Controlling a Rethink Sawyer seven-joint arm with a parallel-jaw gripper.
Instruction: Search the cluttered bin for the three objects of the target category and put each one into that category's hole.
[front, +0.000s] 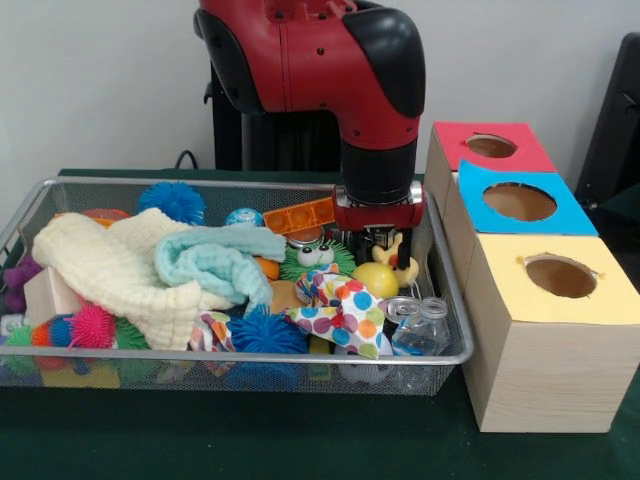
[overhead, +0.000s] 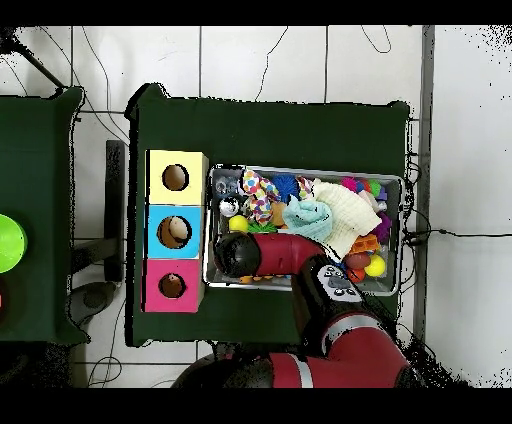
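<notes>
Bin (front: 30, 200) contents were inspected from the front rim backward; which category was wanted could not be established from the views, so no target object could be named with certainty. The wire bin sat on the green table (front: 250, 440), with three boxes just beside its right end in the front view.

Along the front rim lay a clear plastic bottle (front: 420, 330) at the right corner, a polka-dot cloth (front: 345, 315), a blue spiky ball (front: 262, 330) and a pink spiky ball (front: 90, 325). Behind these, a cream cloth (front: 120, 270) and a pale teal cloth (front: 215, 262) covered much of the middle and left.

The gripper (front: 382, 245) was down among the items toward the right end, beside a yellow ball (front: 375, 280) and a small yellow duck (front: 400, 265). Its fingers were apart.

In the inspector's judgement, a clean pick called for a single isolated item and a straight lift, since the crowded toys and the bin's right wall left little room. The cloths likely concealed further objects and would obstruct any search beneath them.

Farther back lay an orange block (front: 300, 215) and another blue spiky ball (front: 172, 200). The yellow-topped box (front: 560, 275), blue-topped box (front: 520, 202) and red-topped box (front: 490, 147) each showed an open hole.
</notes>
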